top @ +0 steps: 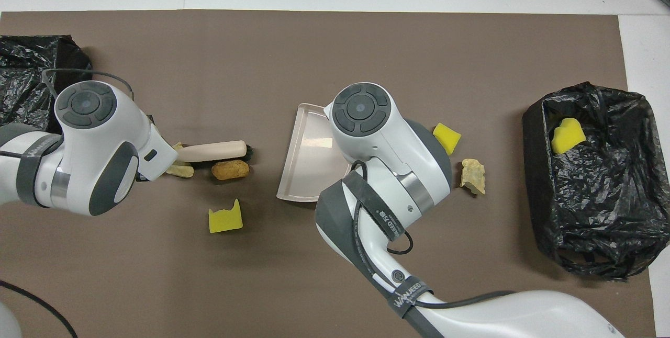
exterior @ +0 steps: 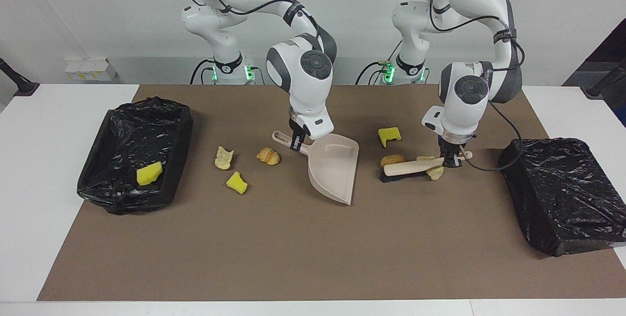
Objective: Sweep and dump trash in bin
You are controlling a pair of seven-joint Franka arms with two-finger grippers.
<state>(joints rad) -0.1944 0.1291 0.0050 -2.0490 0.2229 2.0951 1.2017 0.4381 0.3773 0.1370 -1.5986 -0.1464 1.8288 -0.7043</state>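
My left fingers [exterior: 451, 160] grip the brush [exterior: 408, 168] beside a bread lump [exterior: 392, 160]; my right fingers [exterior: 296, 144] hold the dustpan [exterior: 333, 167].

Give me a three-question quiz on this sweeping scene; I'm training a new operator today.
1. True or false: the left gripper holds the dustpan.
2. What lies in the open bin at the right arm's end?
3. The golden lump is: a) in the dustpan, b) against the brush, c) in a bin.

Key: 1 false, it holds the brush; the right gripper holds the dustpan. 2 a yellow sponge chunk. 3 b.
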